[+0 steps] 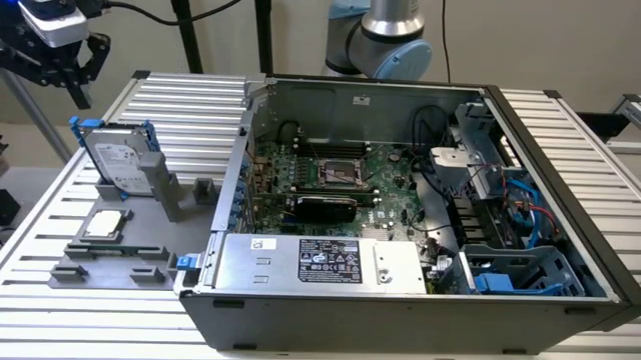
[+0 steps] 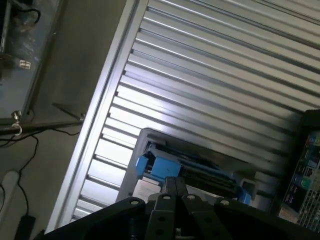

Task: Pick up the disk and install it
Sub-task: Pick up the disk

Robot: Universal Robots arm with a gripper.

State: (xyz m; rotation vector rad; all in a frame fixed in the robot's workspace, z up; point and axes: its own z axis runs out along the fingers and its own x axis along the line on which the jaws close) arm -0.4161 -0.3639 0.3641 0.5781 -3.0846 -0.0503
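Observation:
The disk [image 1: 120, 161] stands upright on its edge in a grey holder [image 1: 150, 191] at the exterior view's left, its white label facing forward and blue rails along its sides. My gripper [image 1: 78, 91] hangs in the air above and behind it, well apart from it, shut with nothing held. In the wrist view the disk [image 2: 200, 169] lies just beyond the gripper [image 2: 175, 186], with a blue rail end [image 2: 161, 167] showing. The open computer case [image 1: 401, 217] lies on the table to the disk's right in the exterior view.
A small square CPU chip [image 1: 105, 223] rests on the grey fixture plate [image 1: 100, 259] in front of the disk. Inside the case are the motherboard [image 1: 331, 176], a silver power supply [image 1: 320, 262] and blue drive bays [image 1: 521, 274]. The ribbed metal table [image 1: 191, 105] surrounds everything.

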